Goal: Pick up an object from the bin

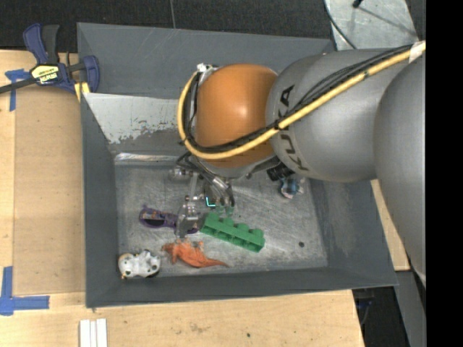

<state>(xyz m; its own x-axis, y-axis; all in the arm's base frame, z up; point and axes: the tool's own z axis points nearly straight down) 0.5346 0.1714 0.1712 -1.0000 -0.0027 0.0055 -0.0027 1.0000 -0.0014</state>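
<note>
My gripper (191,218) reaches down under the arm's orange cover into the middle of the bin floor. Its tip sits between a small purple object (155,217) on its left and a green toothed plastic block (232,233) on its right. It is close to the purple object's right end, and whether it touches is hidden. Just below the tip lies an orange toy figure (194,254), stretched out along the front part of the floor.
A white-and-grey toy (139,264) lies in the front left corner. A small blue-and-white thing (290,187) lies at the right, partly under the arm. The big grey arm covers the bin's right and back.
</note>
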